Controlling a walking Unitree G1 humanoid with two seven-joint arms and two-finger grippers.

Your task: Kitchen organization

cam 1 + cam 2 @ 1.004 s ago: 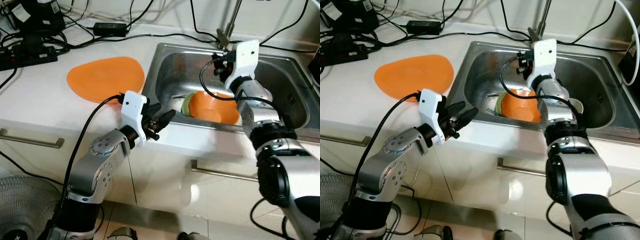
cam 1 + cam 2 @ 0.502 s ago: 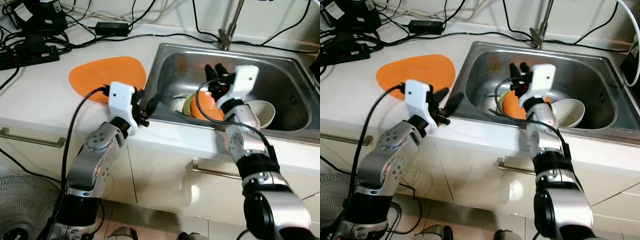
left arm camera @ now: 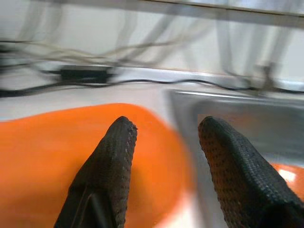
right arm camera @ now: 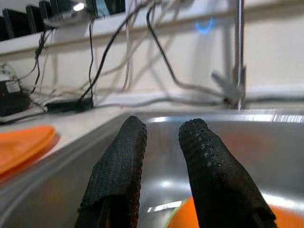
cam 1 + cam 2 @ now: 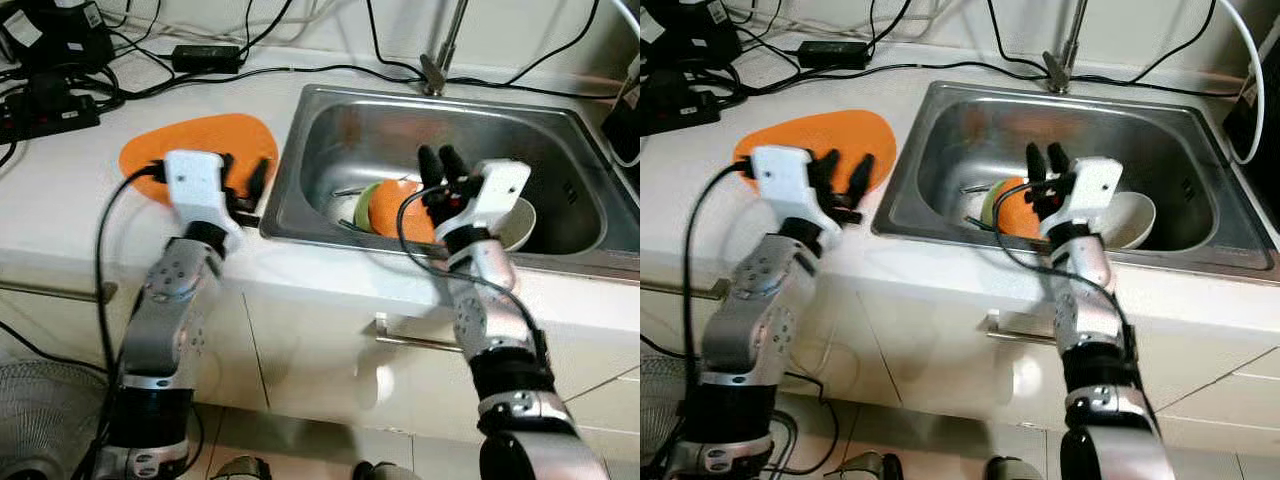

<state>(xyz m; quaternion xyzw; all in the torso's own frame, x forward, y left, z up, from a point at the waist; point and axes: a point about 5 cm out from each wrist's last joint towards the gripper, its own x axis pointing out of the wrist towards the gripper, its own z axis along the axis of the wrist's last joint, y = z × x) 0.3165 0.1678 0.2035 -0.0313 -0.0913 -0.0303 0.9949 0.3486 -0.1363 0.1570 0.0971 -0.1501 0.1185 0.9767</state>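
An orange mat (image 5: 195,148) lies flat on the white counter left of the steel sink (image 5: 330,120). My left gripper (image 5: 242,178) hovers over the mat's right edge, open, with nothing between its fingers (image 3: 111,156). In the sink an orange bowl (image 5: 392,208) leans against a green dish (image 5: 360,203), and a white bowl (image 5: 522,222) sits to the right. My right gripper (image 5: 438,168) points about level over the orange bowl near the sink's front wall. Its fingers (image 4: 202,156) are narrowly apart and hold nothing.
The faucet (image 5: 438,55) rises behind the sink. Black cables, a power strip (image 5: 50,108) and an adapter (image 5: 205,57) lie along the back of the counter. Cabinet handles (image 5: 425,342) run below the counter edge, and a fan (image 5: 35,415) stands on the floor at lower left.
My left gripper swung from the sink's front-left rim leftward onto the orange mat. My right gripper dropped back from near the faucet to just above the orange bowl. The white bowl came into sight.
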